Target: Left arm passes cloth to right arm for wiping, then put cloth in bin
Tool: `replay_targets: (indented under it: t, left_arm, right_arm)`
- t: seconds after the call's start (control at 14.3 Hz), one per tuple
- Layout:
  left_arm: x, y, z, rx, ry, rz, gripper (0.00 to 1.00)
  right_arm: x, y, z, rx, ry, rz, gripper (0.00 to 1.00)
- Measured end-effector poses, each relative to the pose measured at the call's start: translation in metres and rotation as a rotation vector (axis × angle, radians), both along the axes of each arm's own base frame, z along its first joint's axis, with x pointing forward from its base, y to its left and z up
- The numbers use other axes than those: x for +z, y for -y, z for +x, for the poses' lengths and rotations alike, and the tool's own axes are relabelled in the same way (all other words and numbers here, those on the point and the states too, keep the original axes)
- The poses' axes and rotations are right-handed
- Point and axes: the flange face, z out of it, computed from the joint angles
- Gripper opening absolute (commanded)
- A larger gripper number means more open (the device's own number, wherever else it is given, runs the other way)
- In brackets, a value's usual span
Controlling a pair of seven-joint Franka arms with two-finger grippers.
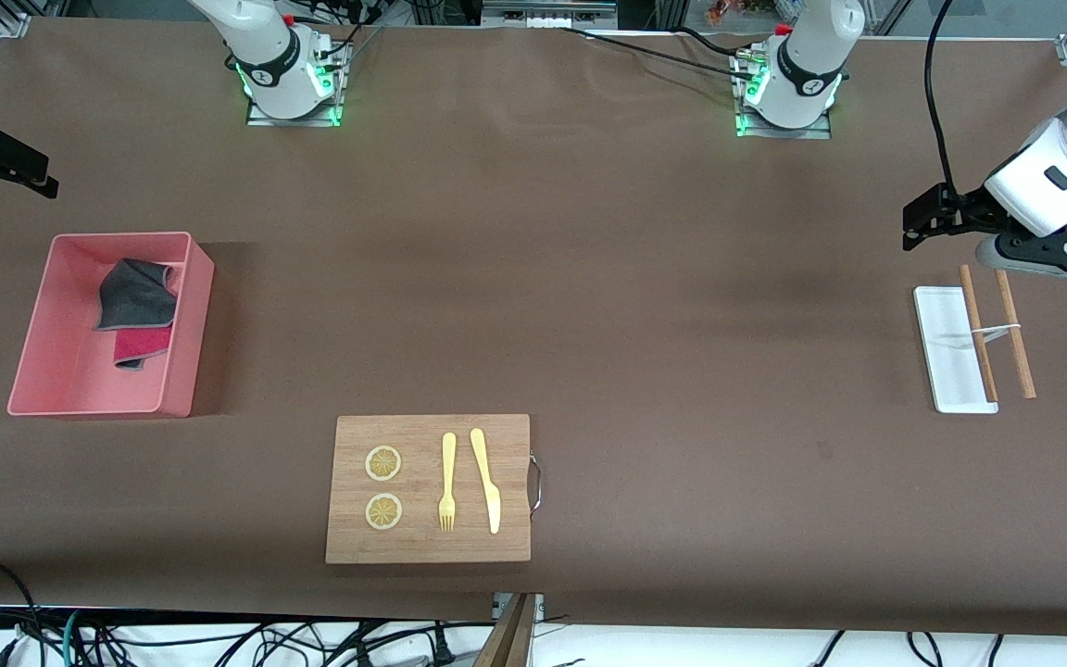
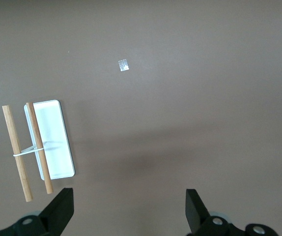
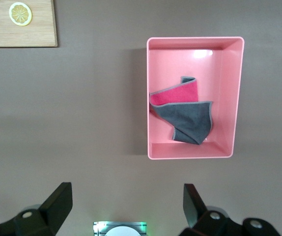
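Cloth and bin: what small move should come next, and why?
Probably none beyond keeping both arms parked. The dark grey cloth with magenta reverse already lies crumpled inside the pink rectangular plastic bin. The right pincer is open and empty, up over bare table beside the bin; the left pincer is open near the white tray.

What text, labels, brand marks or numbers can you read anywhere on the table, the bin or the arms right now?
No text can be read in any view.
Right arm's base: a small round dark mark, too small to read.
Left arm's base: the same kind of mark, also too small to read.
Pink bin, cloth, cutting board, white tray: no lettering visible.
Small pale scrap on the table: nothing readable on it.
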Motion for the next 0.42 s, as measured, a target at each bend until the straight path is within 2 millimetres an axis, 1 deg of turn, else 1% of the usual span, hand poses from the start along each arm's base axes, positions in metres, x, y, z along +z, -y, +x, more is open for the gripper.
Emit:
replay_targets:
  t: [0.21, 0.42]
  left_arm:
    - [-0.001, 0.002, -0.002, -0.004, -0.011, 0.001, 1.00]
    - [-0.001, 0.013, -0.005, -0.024, -0.027, 0.002, 1.00]
  right_arm:
    - [0.000, 0.001, -0.001, -0.016, -0.004, -0.001, 1.00]
    - [-0.002, 0.001, -0.001, -0.017, -0.011, -0.001, 1.00]
